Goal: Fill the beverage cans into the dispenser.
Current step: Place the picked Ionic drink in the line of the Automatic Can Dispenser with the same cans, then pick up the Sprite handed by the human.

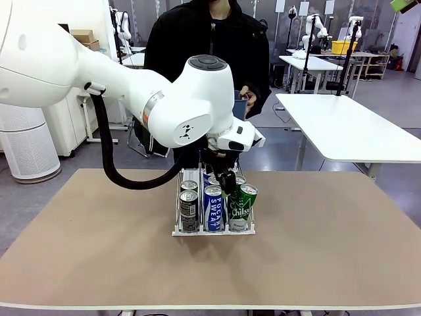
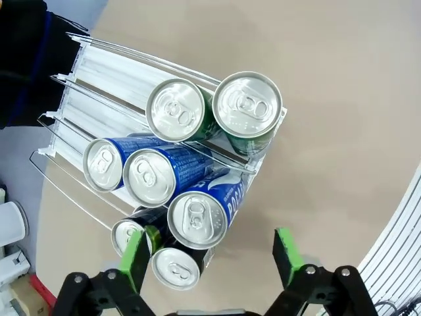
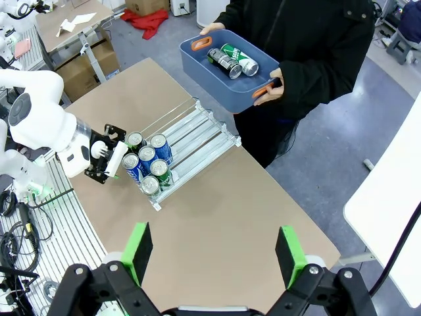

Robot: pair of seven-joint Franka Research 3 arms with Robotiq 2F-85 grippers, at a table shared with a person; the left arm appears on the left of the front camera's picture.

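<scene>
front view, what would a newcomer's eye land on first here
The big white left arm reaches across the middle, its claw open over the beverage cans packed in the dispenser at the table's centre. In the right wrist view, a person at the far edge holds a blue bin with more cans inside.

- Shows right gripper (image 3: pixel 214 258) spread wide above table (image 3: pixel 263 210).
- Shows beverage cans (image 3: pixel 148 163) grouped at one end of dispenser (image 3: pixel 200 135), with left gripper (image 3: pixel 117 161) just beside them.
- Shows person's hands (image 3: pixel 268 92) holding blue bin (image 3: pixel 204 66) containing two more cans (image 3: pixel 231 60).
</scene>
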